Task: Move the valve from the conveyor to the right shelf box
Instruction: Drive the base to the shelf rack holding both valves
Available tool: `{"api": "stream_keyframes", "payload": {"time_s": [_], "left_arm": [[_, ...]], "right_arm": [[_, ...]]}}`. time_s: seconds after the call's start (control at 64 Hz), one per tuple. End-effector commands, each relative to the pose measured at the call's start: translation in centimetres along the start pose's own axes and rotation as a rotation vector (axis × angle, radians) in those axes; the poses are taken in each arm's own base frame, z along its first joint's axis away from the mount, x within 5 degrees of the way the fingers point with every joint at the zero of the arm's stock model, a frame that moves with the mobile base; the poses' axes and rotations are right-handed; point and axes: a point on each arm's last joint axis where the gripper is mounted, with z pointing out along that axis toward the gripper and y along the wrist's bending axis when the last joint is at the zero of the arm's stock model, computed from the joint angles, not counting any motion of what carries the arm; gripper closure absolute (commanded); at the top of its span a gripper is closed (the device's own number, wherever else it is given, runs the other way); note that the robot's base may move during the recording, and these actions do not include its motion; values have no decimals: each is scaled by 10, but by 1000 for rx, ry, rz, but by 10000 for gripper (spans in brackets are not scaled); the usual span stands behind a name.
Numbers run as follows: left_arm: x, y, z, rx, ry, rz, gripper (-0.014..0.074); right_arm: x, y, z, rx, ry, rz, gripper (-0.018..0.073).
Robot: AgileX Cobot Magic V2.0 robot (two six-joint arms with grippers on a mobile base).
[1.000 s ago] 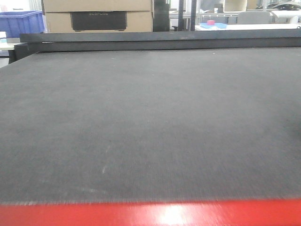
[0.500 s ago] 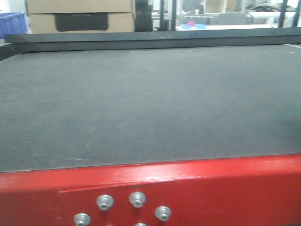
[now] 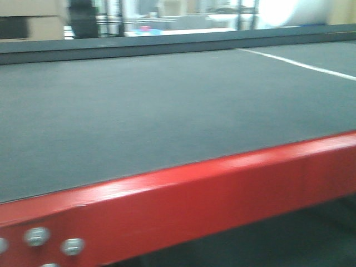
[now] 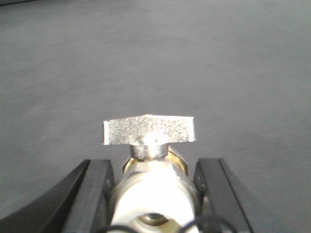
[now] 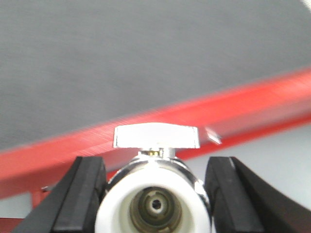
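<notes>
Two valves, one per end effector. Left end effector (image 4: 153, 170) is closed narrow on the left valve (image 4: 150, 132): black pads either side of the round body, flat butterfly handle sticking forward, white-ringed port facing the camera. Right end effector (image 5: 155, 170) clamps the right valve (image 5: 155, 137) the same way. Both valves are off the conveyor (image 3: 139, 105) and carried in the air. The left one is over the grey belt; the right one is out past the red side rail (image 3: 211, 189), with pale floor below. Shelf box is only partly in the front view.

Risks, as I judge them:
- The pads grip a smooth, rounded metal body, so a valve can twist or slide out if I swing hard.
- Front view is smeared, which suggests the base is moving, so a jolt is likely.
- A slip on the right means a drop to the floor. On the left the valve lands on the belt and may roll.
- The protruding handles can catch the rail or a box wall on the way in.

Can't see how deep the pads sit.
</notes>
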Motion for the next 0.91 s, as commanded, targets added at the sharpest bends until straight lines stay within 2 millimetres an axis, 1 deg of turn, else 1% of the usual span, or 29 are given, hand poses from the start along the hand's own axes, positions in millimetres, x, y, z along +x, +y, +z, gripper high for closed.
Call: {"api": "stream_keyframes", "payload": {"time_s": [0.0, 0.891], "left_arm": [[-7, 0, -3, -1, -71, -15, 708], [-7, 0, -3, -1, -71, -15, 708]], "right_arm": [[-8, -1, -5, 13, -83, -10, 722], [-8, -1, -5, 13, -83, -10, 722]]}}
